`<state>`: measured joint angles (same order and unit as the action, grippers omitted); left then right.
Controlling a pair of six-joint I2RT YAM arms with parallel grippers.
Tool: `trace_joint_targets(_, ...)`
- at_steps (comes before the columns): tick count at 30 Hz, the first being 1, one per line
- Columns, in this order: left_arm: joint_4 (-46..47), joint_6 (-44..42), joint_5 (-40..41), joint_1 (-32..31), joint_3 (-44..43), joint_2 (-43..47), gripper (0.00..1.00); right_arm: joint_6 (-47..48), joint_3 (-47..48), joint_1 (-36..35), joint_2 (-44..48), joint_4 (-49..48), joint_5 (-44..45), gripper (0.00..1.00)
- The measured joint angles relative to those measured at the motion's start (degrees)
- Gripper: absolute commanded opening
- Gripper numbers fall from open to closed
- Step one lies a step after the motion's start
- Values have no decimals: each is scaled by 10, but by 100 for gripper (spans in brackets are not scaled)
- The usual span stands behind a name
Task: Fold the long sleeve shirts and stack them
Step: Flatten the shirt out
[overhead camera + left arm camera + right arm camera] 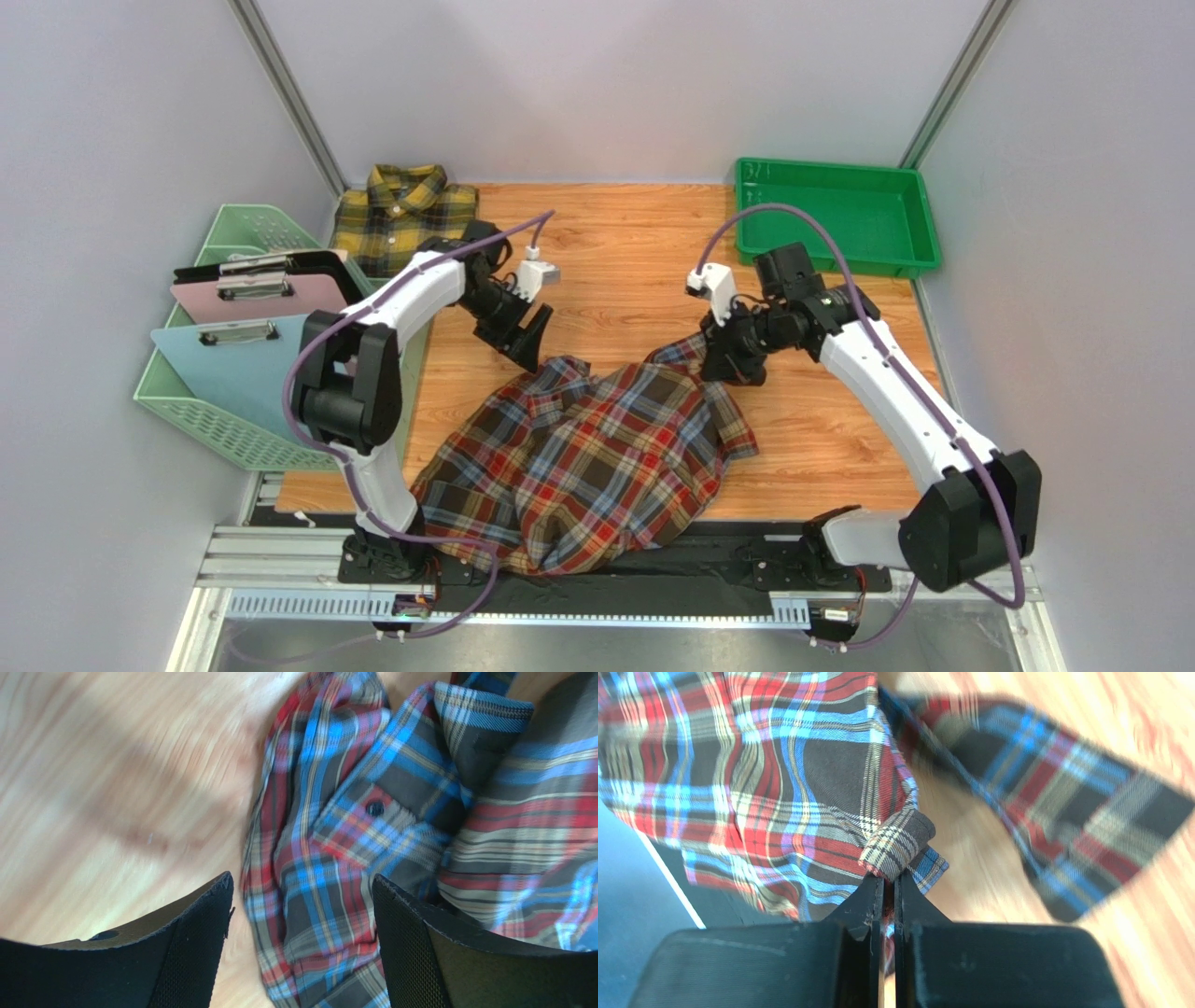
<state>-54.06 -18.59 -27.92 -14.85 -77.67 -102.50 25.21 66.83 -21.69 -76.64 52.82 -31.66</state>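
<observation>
Right gripper [889,878] pressed together, pinching a fold of red plaid shirt [589,462]. Left gripper [302,882] spread wide above same shirt, empty. Shirt rumpled at bench [631,245] near edge; yellow plaid shirt [404,210] at far-left corner.

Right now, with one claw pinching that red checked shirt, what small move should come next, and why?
Probably the left gripper should drop and close on the cloth below it. The right gripper is shut on a fold of the red plaid shirt, which lies crumpled, while the left one is open above the shirt's edge. Two grips would let the pair spread it flat.
</observation>
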Motion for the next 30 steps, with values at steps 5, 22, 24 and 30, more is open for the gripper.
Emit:
trace_joint_targets(5, 5, 13, 40, -52, -29, -67, 69, 46, -61, 59, 36, 70, 27, 0)
trace_joint_targets(22, -68, 61, 145, -15, -205, -180, 0, 144, -101, 206, 32, 135, 111, 0)
trace_joint_targets(24, -60, 67, 154, 24, -223, -176, 0, 167, -99, 240, 32, 142, 117, 0)
trace_joint_targets(30, -70, 53, 139, 124, -186, -135, 30, 244, -112, 269, 40, 172, 126, 0)
